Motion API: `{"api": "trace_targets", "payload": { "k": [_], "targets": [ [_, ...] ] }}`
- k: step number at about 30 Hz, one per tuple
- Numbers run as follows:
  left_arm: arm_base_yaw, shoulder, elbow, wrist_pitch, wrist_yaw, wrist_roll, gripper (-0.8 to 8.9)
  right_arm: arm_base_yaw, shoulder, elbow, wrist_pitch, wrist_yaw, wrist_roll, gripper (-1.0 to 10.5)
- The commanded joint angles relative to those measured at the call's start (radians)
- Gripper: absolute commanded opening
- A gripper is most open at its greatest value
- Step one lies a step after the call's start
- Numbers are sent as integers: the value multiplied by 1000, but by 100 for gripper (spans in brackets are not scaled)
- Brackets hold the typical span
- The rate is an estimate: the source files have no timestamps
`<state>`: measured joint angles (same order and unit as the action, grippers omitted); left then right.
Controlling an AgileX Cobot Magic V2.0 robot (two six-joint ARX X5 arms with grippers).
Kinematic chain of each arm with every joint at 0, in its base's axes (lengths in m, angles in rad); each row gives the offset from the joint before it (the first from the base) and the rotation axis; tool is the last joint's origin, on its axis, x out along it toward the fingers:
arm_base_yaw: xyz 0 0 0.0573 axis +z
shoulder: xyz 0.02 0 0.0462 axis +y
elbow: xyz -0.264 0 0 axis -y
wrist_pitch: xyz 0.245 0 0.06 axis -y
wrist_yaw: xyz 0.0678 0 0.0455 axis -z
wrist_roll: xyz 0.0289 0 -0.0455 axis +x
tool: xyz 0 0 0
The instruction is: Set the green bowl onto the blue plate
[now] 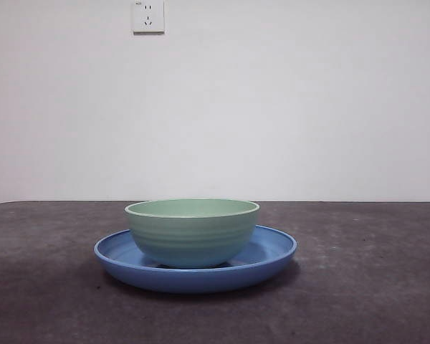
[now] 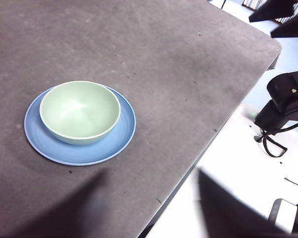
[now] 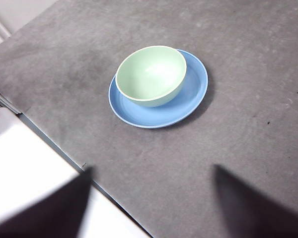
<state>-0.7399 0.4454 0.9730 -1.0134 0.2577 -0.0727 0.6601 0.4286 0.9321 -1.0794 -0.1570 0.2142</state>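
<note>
A pale mint-green ridged round bowl (image 1: 192,233) stands upright, mouth up, on a wide glossy blue plate (image 1: 272,252), at lower centre of the front view, on the dark grey worktop (image 1: 358,287). The round bowl shows no long axis. The left end effector (image 2: 154,208) and right end effector (image 3: 154,203) hang well clear, jaws spread, empty.

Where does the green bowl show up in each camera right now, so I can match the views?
Front view: green bowl low centre, standing on the blue plate.
Left wrist view: bowl left of centre, on the plate.
Right wrist view: bowl upper centre, on the plate.
Shared landmark: the blue plate under it.
</note>
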Motion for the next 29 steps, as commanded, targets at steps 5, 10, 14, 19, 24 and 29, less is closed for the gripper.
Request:
{"api": "trace_targets", "payload": {
  "k": [5, 10, 14, 19, 24, 29],
  "targets": [
    [-6, 3, 8, 11, 2, -19, 15, 7, 3, 4, 8, -1, 7, 11],
    [-6, 3, 8, 11, 2, -19, 15, 7, 0, 5, 9, 1, 6, 11],
    [-6, 3, 8, 11, 2, -19, 15, 7, 0, 5, 9, 0, 6, 11],
    [-6, 3, 8, 11, 2, -19, 15, 7, 0, 5, 9, 1, 6, 11],
    [29, 2, 7, 11, 2, -18, 15, 7, 0, 5, 9, 0, 6, 11],
    [203, 2, -6, 12, 2, -18, 15, 7, 0, 5, 9, 1, 6, 11]
  ]
}}
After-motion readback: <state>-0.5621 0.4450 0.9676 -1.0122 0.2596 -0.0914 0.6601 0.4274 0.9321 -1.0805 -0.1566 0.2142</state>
